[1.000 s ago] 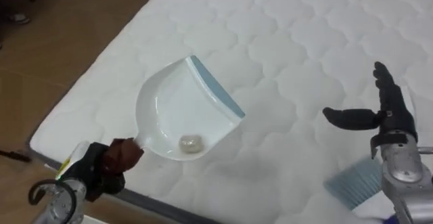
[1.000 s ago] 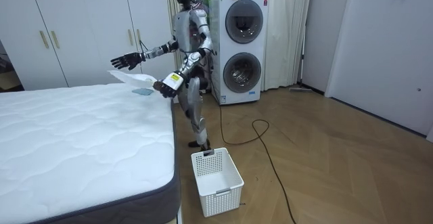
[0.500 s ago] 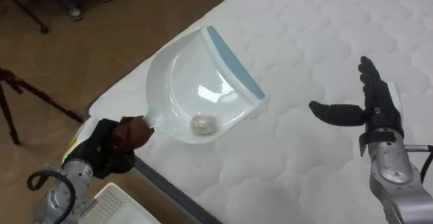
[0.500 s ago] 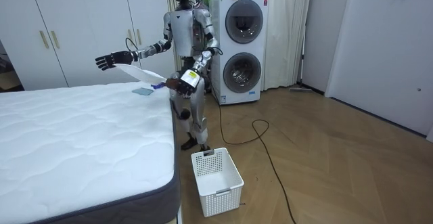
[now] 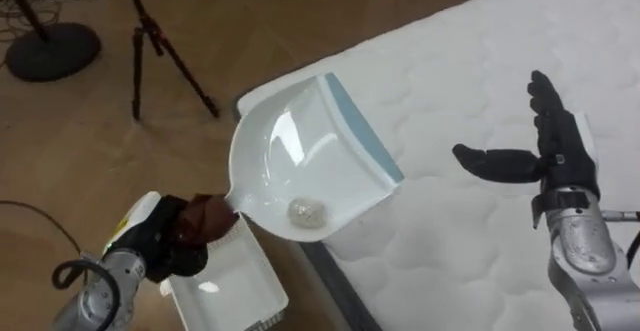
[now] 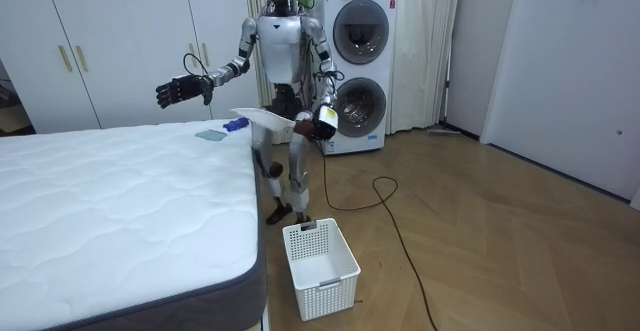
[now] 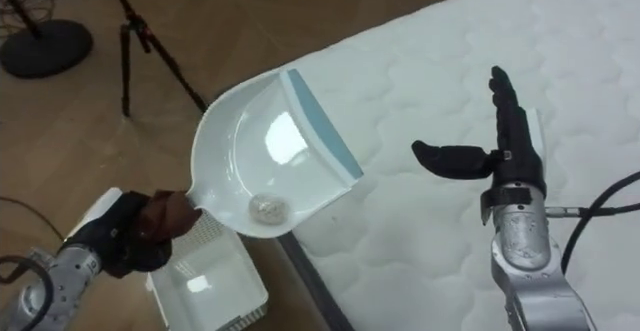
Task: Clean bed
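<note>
From where I stand the robot is at the corner of the bed (image 6: 120, 201), not far from the stacked washing machines (image 6: 355, 71). The white basket (image 5: 225, 289) sits on the floor just beside the bed's edge. Its left hand (image 5: 160, 246) is curled tight round the brown handle (image 5: 205, 219) of the white dustpan (image 5: 290, 156). The dustpan hangs by the bed's corner with its blue lip (image 5: 362, 131) raised, and the small pale wad (image 5: 306, 211) of rubbish lies in the pan's hollow, toward the handle end. The right hand (image 5: 545, 156) hovers above the bed with fingers spread, holding nothing. To my eye the step is emptying the pan into the basket. As far as I can judge, the pan is not squarely above the basket's opening, so it should first be brought there. Then it should be lowered close and the lip tipped down slowly, so the wad slides out rather than bouncing onto the floor. A light wad may cling, so a gentle shake could help.
</note>
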